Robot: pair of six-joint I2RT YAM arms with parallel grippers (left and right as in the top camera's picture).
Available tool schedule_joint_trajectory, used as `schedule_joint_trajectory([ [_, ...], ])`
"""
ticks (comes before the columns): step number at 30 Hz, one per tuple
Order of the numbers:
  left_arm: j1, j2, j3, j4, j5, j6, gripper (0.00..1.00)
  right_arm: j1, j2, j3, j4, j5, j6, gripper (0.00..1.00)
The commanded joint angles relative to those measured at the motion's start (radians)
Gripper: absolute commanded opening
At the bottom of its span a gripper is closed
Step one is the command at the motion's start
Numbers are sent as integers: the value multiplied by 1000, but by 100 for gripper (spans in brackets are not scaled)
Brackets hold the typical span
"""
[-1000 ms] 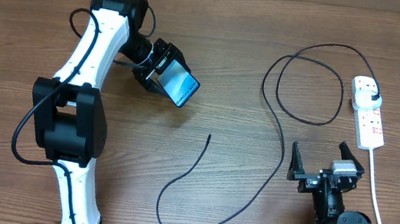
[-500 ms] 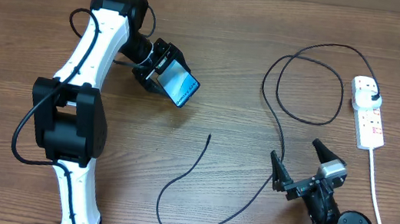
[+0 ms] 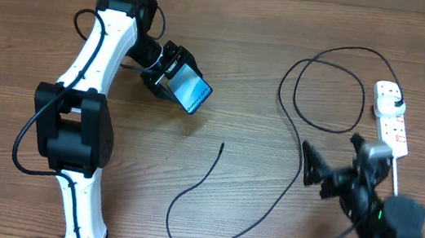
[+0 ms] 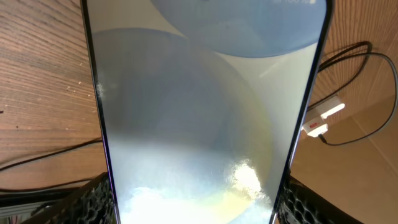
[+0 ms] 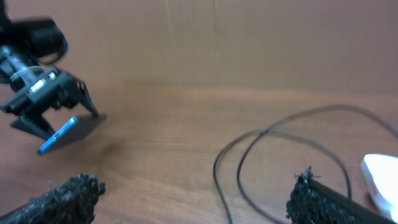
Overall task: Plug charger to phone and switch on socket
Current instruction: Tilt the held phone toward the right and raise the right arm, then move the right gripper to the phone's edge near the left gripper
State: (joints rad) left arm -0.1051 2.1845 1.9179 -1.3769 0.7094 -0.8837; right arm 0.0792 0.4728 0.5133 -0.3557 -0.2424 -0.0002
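My left gripper (image 3: 167,78) is shut on the phone (image 3: 192,93), holding it tilted above the table at upper left; its cyan screen fills the left wrist view (image 4: 199,112). The black charger cable (image 3: 295,113) loops across the table, with its free tip (image 3: 222,145) near the middle and its black plug (image 3: 396,100) in the white socket strip (image 3: 391,119) at the right. My right gripper (image 3: 338,164) is open and empty, raised left of the strip. The right wrist view shows the cable loops (image 5: 261,155), the held phone (image 5: 68,132) and the strip's edge (image 5: 382,177).
The strip's thick white cord (image 3: 398,209) runs down the right side toward the table's front edge. A cardboard wall (image 5: 217,37) stands behind the table. The left arm (image 3: 87,102) spans the left side.
My right arm has lifted and swung up and right toward the socket strip, fingers still open. The left gripper and the phone have not moved.
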Motion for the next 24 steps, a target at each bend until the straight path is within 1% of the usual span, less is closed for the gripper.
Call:
schedule_joint_trajectory([
  [1,-8,8,32,-3,24,15,4,4,208,142,-44,-71,4,100],
  [5,-8,9,32,-3,23,11,4,4,483,312,-121,-240,5,100],
  [8,-8,9,32,-3,23,4,4,4,674,406,-145,-409,5,100],
  [12,-8,9,32,-3,23,-4,4,4,868,453,-111,-626,10,100],
  [14,-8,8,32,-3,22,-15,4,4,941,453,-65,-713,47,100],
  [18,-8,8,32,-3,12,-48,4,4,1037,453,19,-744,181,100],
  [20,-8,8,32,-3,11,-68,4,4,1064,453,63,-744,306,100],
  [23,-8,9,32,-3,-18,-115,4,4,1077,453,68,-743,495,100],
  [24,-10,8,32,-3,-36,-137,4,4,1077,453,66,-744,537,100],
])
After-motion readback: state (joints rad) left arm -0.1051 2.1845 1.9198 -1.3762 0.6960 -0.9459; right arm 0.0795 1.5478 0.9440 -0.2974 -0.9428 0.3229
